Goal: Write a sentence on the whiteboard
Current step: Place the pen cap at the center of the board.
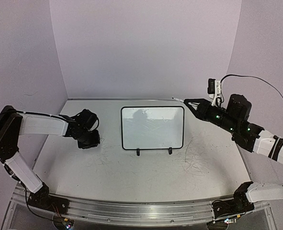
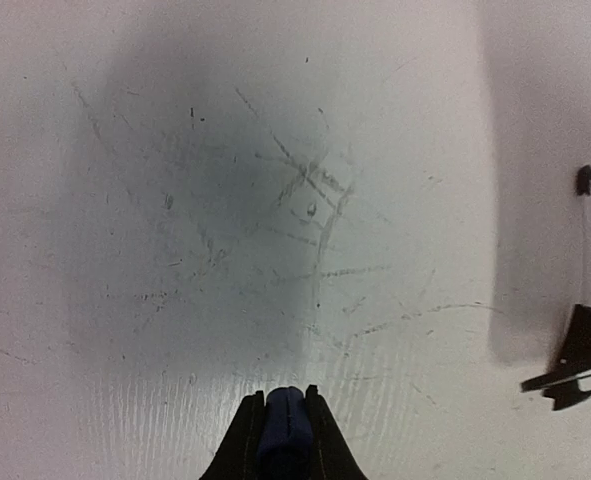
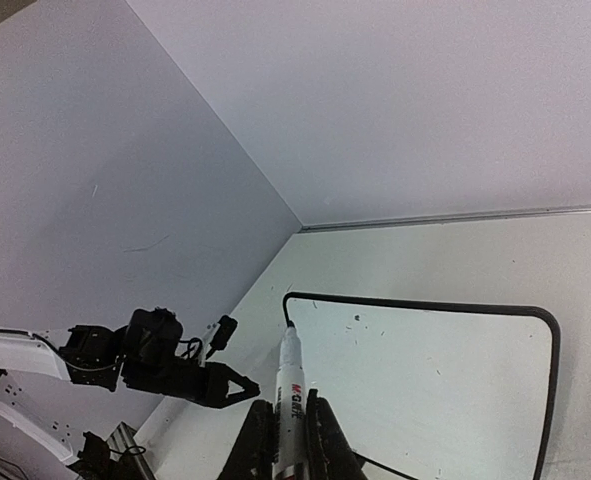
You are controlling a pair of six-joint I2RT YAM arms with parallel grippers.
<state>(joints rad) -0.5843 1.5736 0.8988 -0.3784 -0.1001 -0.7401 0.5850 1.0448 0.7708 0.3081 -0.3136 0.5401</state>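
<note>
Well, my right gripper (image 3: 287, 400) is pressed together on a marker (image 3: 290, 365), a white barrel with red lettering that sticks out past my fingertips with its dark tip forward. From above, that tip sits at the far right corner of the whiteboard (image 1: 152, 128). My right wrist view puts it right at the black frame's rounded corner. Whether the tip touches the frame or hangs just over it, I cannot tell.

The whiteboard is in the middle of the table (image 1: 107, 172), between my two arms, long side facing me. Its two small black feet (image 1: 138, 152) are at the near edge. Faint grey smears and a dark reflection show on its white face. I cannot tell whether it lies flat or leans back a little.

My left gripper (image 2: 283, 395) is off to the left of the board, apart from it and pointed down at the scuffed, scribbled tabletop. Its fingers are pinched on a small dark blue thing (image 2: 283, 435), rounded at the top. I cannot say for sure what it is. At the right edge of my left wrist view I can see the board's near edge and feet, well clear of my fingers.
</note>
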